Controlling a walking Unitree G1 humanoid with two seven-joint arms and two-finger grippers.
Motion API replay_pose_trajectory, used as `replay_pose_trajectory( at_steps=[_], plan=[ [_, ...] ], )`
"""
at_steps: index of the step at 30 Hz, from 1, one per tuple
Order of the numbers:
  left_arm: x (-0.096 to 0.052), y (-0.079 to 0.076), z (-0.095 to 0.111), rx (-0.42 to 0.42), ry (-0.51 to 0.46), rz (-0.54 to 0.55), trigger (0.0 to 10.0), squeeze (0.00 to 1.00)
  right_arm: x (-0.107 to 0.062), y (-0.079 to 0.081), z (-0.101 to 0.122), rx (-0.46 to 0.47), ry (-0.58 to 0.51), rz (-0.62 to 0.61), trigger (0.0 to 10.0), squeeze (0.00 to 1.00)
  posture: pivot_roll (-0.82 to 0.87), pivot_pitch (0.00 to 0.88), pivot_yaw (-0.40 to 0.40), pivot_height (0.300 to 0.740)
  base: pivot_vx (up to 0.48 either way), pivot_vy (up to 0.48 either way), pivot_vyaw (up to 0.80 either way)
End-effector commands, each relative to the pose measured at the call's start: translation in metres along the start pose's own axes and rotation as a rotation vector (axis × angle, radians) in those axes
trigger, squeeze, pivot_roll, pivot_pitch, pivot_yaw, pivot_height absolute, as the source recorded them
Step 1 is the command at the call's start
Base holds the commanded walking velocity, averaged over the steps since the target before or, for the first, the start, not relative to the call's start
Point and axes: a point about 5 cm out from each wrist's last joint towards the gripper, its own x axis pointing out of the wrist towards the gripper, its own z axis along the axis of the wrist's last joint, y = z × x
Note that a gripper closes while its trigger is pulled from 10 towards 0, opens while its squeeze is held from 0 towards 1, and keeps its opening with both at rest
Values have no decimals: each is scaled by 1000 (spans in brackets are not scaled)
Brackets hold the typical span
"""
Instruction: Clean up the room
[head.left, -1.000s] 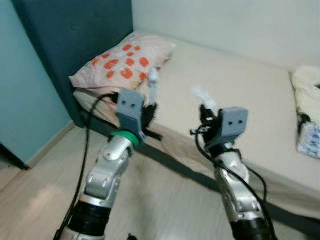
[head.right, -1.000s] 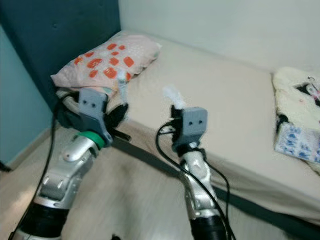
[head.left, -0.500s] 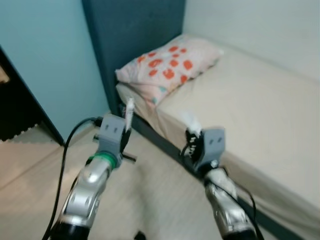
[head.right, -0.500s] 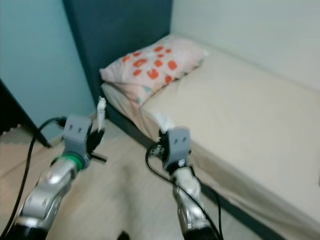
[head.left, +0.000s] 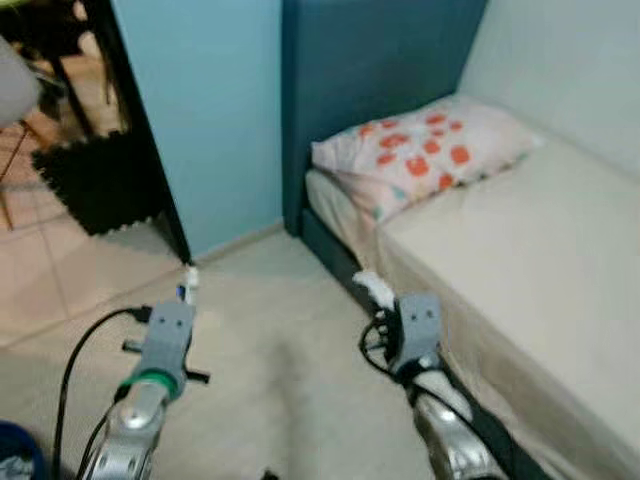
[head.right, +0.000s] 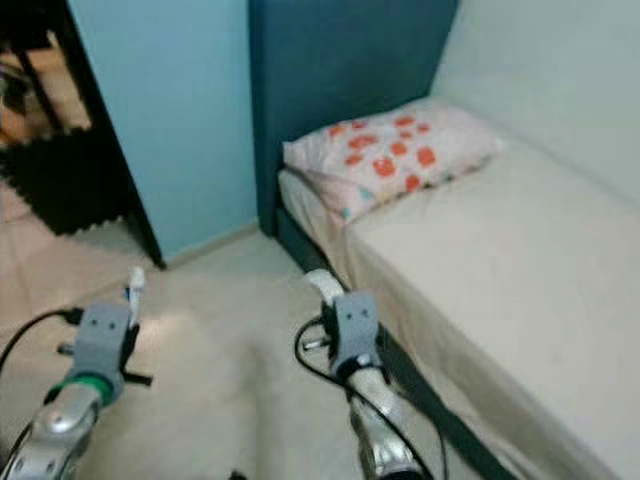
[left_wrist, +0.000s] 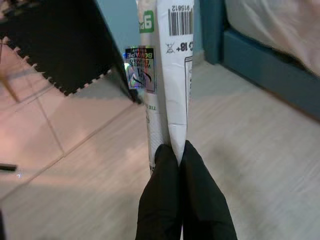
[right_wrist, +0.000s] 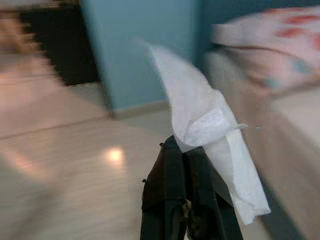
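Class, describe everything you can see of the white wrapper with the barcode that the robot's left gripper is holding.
The white printed plastic wrapper is long, narrow and creased lengthwise. It bears a black barcode, a green patch, small print and a shiny holographic sticker. It stands upright from the left gripper, whose black jaws are shut on its lower end; nothing else touches it. It hangs above pale wooden floor, near the blue wall and dark doorway. In the left eye view it shows as a small white sliver.

My left gripper pinches a white wrapper over the pale floor; my right gripper grips a white tissue just beside the bed, whose orange-spotted pillow rests against the dark headboard.
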Motion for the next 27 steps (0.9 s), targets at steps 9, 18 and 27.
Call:
replay_pose_trajectory(
  at_steps=[9,18,27],
  plan=[
    [6,-12,18,-58,-90,-68,10000,0,9,-7,12,3,-68,-14,10000,0,18,29,3,740,0,0,740],
    [6,-15,18,-39,-86,-77,10000,0,10,-4,15,9,-88,-10,10000,0,16,39,4,740,0,0,740],
    [8,-14,21,-33,-92,-62,10000,0,12,-1,18,16,-108,0,10000,0,17,48,4,740,0,0,738]
  ],
)
